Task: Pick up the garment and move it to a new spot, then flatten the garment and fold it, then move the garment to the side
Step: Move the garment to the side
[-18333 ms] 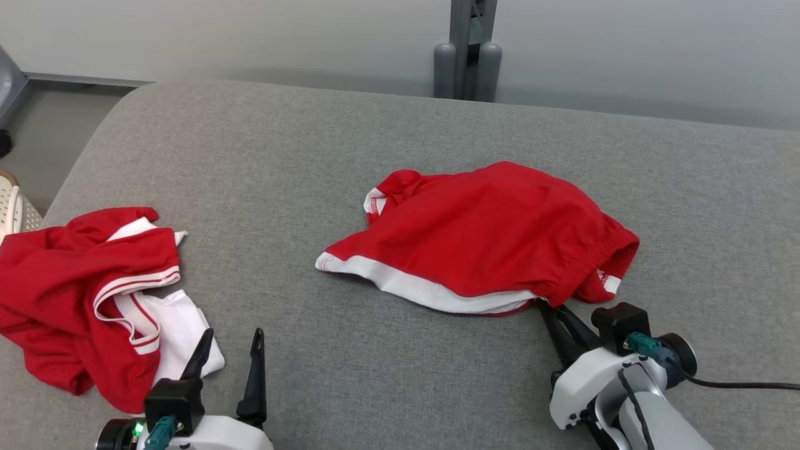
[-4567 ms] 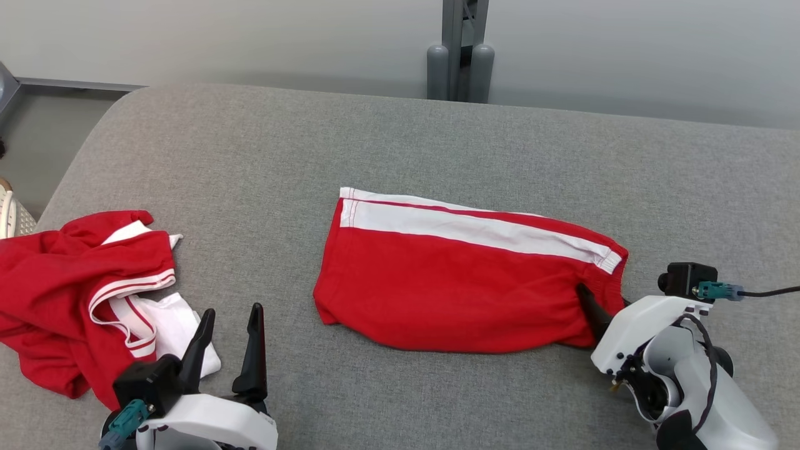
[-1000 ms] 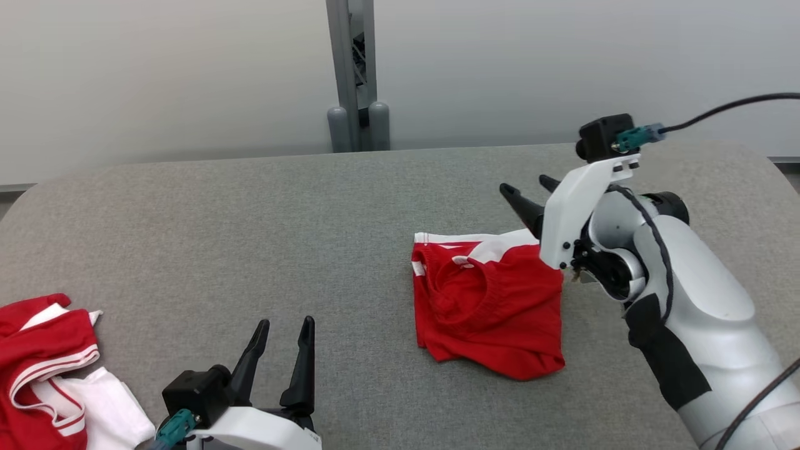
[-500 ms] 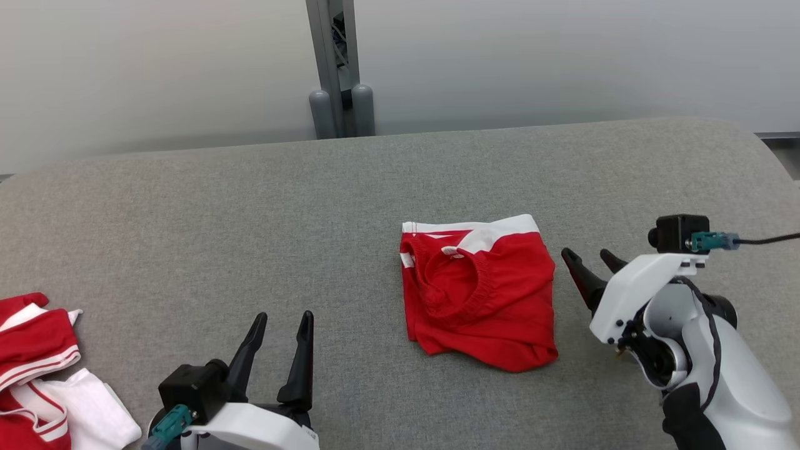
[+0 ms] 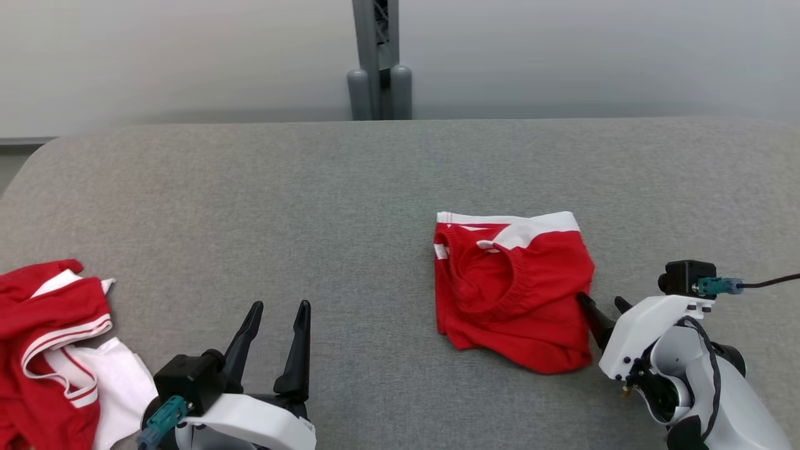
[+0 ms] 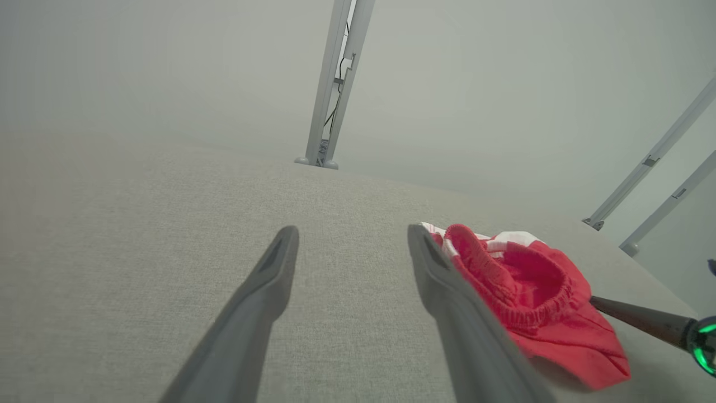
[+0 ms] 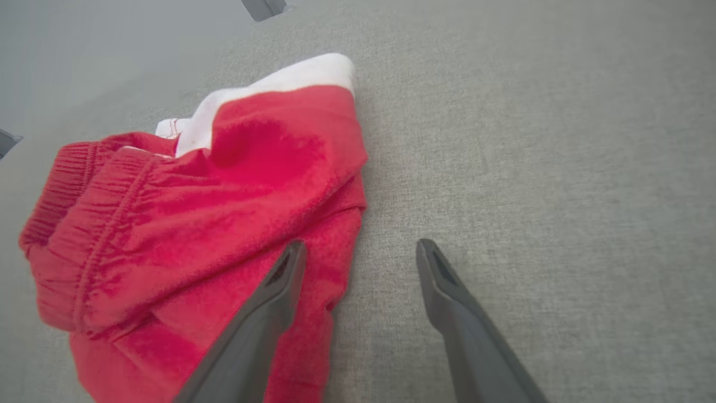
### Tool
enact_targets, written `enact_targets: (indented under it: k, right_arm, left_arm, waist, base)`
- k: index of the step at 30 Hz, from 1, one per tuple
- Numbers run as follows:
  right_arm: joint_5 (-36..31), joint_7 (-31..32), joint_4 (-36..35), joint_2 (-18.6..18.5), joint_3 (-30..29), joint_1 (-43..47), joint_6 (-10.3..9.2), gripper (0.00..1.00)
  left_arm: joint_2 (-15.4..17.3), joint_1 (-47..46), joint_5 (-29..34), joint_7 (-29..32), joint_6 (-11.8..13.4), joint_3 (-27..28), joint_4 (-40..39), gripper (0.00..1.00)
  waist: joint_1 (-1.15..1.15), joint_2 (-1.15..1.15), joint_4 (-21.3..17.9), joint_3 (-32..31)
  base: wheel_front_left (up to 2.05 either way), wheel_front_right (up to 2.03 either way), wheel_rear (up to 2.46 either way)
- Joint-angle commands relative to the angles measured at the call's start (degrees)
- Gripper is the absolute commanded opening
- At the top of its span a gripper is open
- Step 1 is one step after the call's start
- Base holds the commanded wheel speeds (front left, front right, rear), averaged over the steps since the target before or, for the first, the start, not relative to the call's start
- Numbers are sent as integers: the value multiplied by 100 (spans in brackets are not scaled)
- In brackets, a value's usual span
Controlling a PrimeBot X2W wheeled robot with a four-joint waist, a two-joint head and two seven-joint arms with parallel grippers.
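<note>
The garment is a pair of red shorts with a white band, folded into a rough square right of centre on the grey padded surface; its elastic waistband lies uppermost. It also lies in the left wrist view and the right wrist view. My right gripper is open at the garment's right edge; in the right wrist view its left finger hangs over the red cloth, the other over bare fabric. My left gripper stands open near the front edge, left of the garment, with nothing between its fingers.
A second heap of red and white clothing lies at the front left corner of the grey surface. A grey post stands behind the far edge against a pale wall.
The right gripper came down from above the garment's far right corner to its near right edge, staying open. The head camera has turned, shifting the whole picture. The garment lies folded as before.
</note>
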Motion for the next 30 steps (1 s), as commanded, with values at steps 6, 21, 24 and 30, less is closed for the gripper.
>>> enact_targets:
  k: [6, 21, 24, 30]
  right_arm:
    - [-28, -44, 475, 8, -224, -253, 1, 100]
    - [-22, -192, 983, -69, 59, -714, 1, 0]
    - [-66, -179, 856, -186, 224, -762, 0, 0]
    - [-121, -90, 573, -433, 427, -840, 0, 0]
  left_arm:
    - [36, -78, 34, 2, 56, 21, -49, 100]
    - [81, -40, -1, -45, 91, 60, -99, 100]
    - [88, -52, 12, -50, 79, 41, -143, 100]
    - [88, -97, 57, -68, 89, 14, -241, 100]
  waist:
    - [0, 0, 353, 129]
    - [0, 0, 408, 133]
    - [0, 0, 245, 147]
    - [0, 0, -174, 223]
  base:
    - [0, 0, 0]
    - [0, 0, 0]
    - [0, 0, 0]
    - [0, 0, 0]
